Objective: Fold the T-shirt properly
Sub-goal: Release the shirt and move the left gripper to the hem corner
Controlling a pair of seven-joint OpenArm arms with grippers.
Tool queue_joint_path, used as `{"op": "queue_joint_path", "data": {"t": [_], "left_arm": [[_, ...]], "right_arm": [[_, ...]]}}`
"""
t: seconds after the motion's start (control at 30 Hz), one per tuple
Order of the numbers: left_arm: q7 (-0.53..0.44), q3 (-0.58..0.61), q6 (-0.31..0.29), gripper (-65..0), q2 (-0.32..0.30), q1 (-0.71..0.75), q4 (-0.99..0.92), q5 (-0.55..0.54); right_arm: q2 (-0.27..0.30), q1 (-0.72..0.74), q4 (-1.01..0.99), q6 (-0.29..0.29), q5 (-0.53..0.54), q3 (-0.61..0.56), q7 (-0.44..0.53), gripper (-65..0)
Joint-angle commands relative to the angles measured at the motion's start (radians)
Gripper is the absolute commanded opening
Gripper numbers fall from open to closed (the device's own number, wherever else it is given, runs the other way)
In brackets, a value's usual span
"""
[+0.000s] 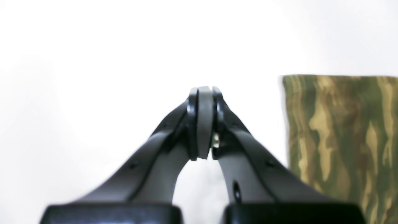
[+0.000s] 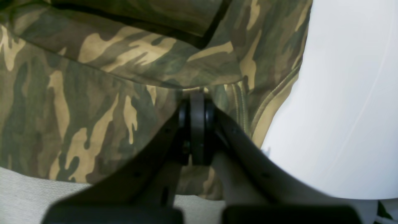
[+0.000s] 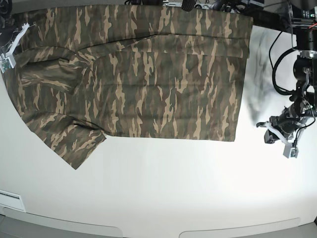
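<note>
Overhead, the large camouflage cloth T-shirt [image 3: 143, 74] in olive, brown and tan lies spread over the white table [image 3: 163, 193], filling the 9-to-1 o'clock area. No containers appear. At 3 o'clock the left gripper [image 1: 203, 93] hangs off the cloth, jaws together, empty. The right gripper [image 2: 197, 99], jaws together, hovers high above the shirt's edge at 10 o'clock.

white table [image 3: 163, 188], black cables [image 3: 277, 69]
</note>
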Motion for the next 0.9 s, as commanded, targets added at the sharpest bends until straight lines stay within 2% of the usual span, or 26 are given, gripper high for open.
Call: {"op": "queue_joint_path", "data": {"t": [0.0, 0.13, 0.17, 0.27, 0.3, 0.37, 0.5, 0.6, 0.7, 0.87], "left_arm": [[-0.024, -0.013, -0.039, -65.0, -0.012, -0.055, -0.034, -0.039], [-0.013, -0.012, -0.12, -64.1, 0.018, -0.126, -0.161, -0.108], [-0.001, -0.012, -0.13, -57.4, 0.024, -0.135, -0.169, -0.113], [0.013, -0.012, -0.132, -30.9, 0.047, -0.142, -0.17, -0.114], [0.014, -0.012, -0.12, -27.2, 0.056, -0.142, -0.17, -0.114], [0.043, -0.011, -0.092, -26.8, 0.072, -0.145, -0.17, -0.113], [0.114, -0.002, -0.105, -26.8, 0.107, -0.145, -0.17, -0.139], [0.11, 0.035, -0.103, -26.8, 0.121, -0.145, -0.17, -0.111], [0.103, 0.077, -0.056, -26.8, 0.132, -0.145, -0.17, -0.074], [0.104, 0.115, -0.027, -26.8, 0.151, -0.144, -0.17, -0.031]], "right_arm": [[0.014, -0.003, 0.013, -0.006, 0.0, 0.013, 0.014, -65.0], [0.014, -0.003, 0.013, -0.006, 0.0, 0.013, 0.017, -65.0], [0.014, -0.003, 0.013, -0.006, 0.0, 0.013, 0.017, -65.0], [0.014, -0.003, 0.013, -0.006, 0.0, 0.013, 0.017, -65.0], [0.014, -0.003, 0.013, -0.006, 0.001, 0.013, 0.019, -65.0], [0.014, -0.003, 0.013, -0.006, 0.0, 0.013, 0.022, -65.0], [0.014, -0.003, 0.013, -0.007, 0.0, 0.013, 0.032, -65.0], [0.014, -0.001, 0.013, -0.007, 0.0, 0.013, 0.032, -65.0], [0.014, -0.001, 0.013, -0.011, 0.0, 0.013, 0.033, -65.0], [0.014, -0.001, 0.013, -0.018, 0.0, 0.013, 0.039, -65.0]]}}
